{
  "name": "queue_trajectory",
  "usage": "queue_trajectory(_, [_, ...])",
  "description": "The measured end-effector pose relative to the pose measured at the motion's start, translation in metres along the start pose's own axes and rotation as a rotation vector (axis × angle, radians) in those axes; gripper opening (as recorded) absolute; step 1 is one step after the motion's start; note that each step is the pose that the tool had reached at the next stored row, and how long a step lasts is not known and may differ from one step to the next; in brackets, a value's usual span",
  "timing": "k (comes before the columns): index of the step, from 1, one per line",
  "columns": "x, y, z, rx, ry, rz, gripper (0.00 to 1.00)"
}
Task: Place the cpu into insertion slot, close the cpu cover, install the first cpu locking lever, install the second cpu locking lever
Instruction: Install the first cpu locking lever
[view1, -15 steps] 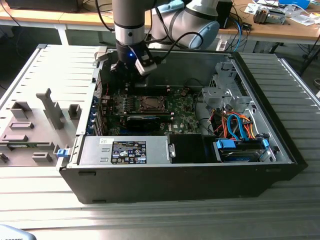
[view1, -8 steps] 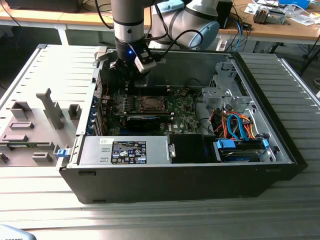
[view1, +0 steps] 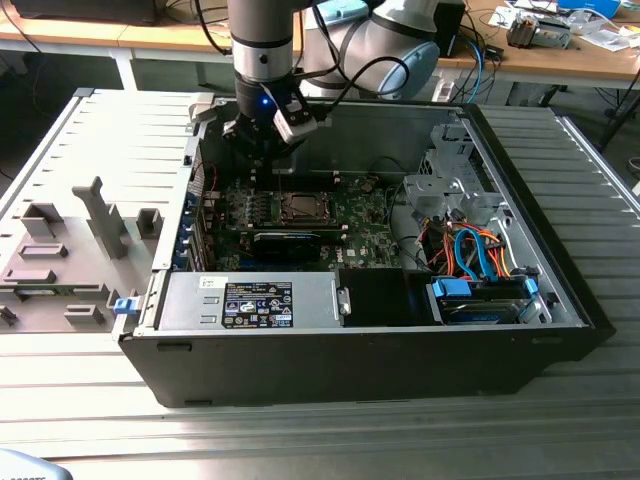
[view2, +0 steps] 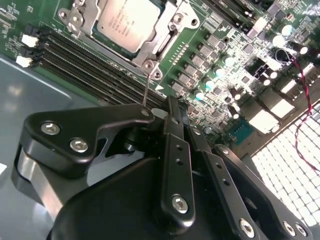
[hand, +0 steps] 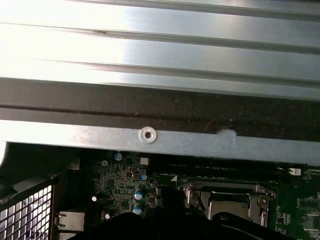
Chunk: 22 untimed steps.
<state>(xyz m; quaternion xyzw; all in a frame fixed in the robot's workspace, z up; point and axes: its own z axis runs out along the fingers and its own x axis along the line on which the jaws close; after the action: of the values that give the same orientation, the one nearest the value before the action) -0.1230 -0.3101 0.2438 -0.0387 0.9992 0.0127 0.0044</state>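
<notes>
Although the work is not finished, the cpu (view2: 127, 22) already lies seated in the insertion slot (view2: 150, 47), its pale metal face up, just beyond the tips of the pincer (view2: 171, 107) in the second wrist view. The cpu cover (view2: 167, 35), a thin silvery frame, looks closed down around the chip, with its square window showing the chip's face. A thin wire locking lever (view2: 146, 90) stands up from the socket's near corner, reaching toward the pincer's tip, so it appears not yet latched. The pincer's black fingers (view2: 175, 150) are pressed together and grip nothing that I can see.

In the exterior view, the pincer (view1: 262, 160) hangs above the green motherboard (view1: 350, 220), inside the open computer case (view1: 520, 160), with the socket (view1: 298, 208) just beside and below it.

The chip is likely light, stiff and fragile, with delicate contacts beneath, so it is best handled by its edges. The lever is probably springy steel wire, slippery and narrow, and is best taken near its free end.

Beyond the socket run long black memory slots (view2: 80, 65) and rows of small capacitors (view2: 215, 75).
</notes>
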Motion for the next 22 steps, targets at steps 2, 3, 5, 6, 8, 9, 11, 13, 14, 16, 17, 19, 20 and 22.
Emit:
queue_trajectory(2, [-0.0015, -0.0001, 0.0001, -0.0001, 0.0001, 0.0, 0.11])
queue_trajectory(3, [-0.0028, -0.0002, 0.0001, -0.0001, 0.0004, 0.0, 0.11])
queue_trajectory(5, [-0.0046, -0.0003, 0.0001, -0.0002, 0.0007, 0.0, 0.11])
queue_trajectory(6, [-0.0054, -0.0004, 0.0001, -0.0001, 0.0008, 0.0, 0.11])
queue_trajectory(8, [-0.0069, -0.0006, 0.0001, -0.0001, 0.0012, 0.0, 0.11])
queue_trajectory(9, [-0.0078, -0.0006, 0.0001, -0.0002, 0.0012, 0.0, 0.11])
queue_trajectory(11, [-0.0088, -0.0007, 0.0001, -0.0002, 0.0013, 0.0, 0.11])
queue_trajectory(13, [-0.0091, -0.0007, 0.0001, -0.0001, 0.0013, 0.0, 0.11])
queue_trajectory(14, [-0.0093, -0.0007, 0.0001, -0.0002, 0.0013, 0.0, 0.11])
queue_trajectory(16, [-0.0097, -0.0007, 0.0001, -0.0002, 0.0014, 0.0, 0.11])
queue_trajectory(17, [-0.0098, -0.0008, 0.0001, -0.0003, 0.0013, 0.0, 0.11])
queue_trajectory(19, [-0.0101, -0.0008, 0.0001, -0.0002, 0.0013, 0.0, 0.11])
queue_trajectory(20, [-0.0102, -0.0008, 0.0002, -0.0002, 0.0012, 0.0, 0.11])
queue_trajectory(22, [-0.0102, -0.0008, 0.0005, -0.0002, 0.0013, 0.0, 0.11])
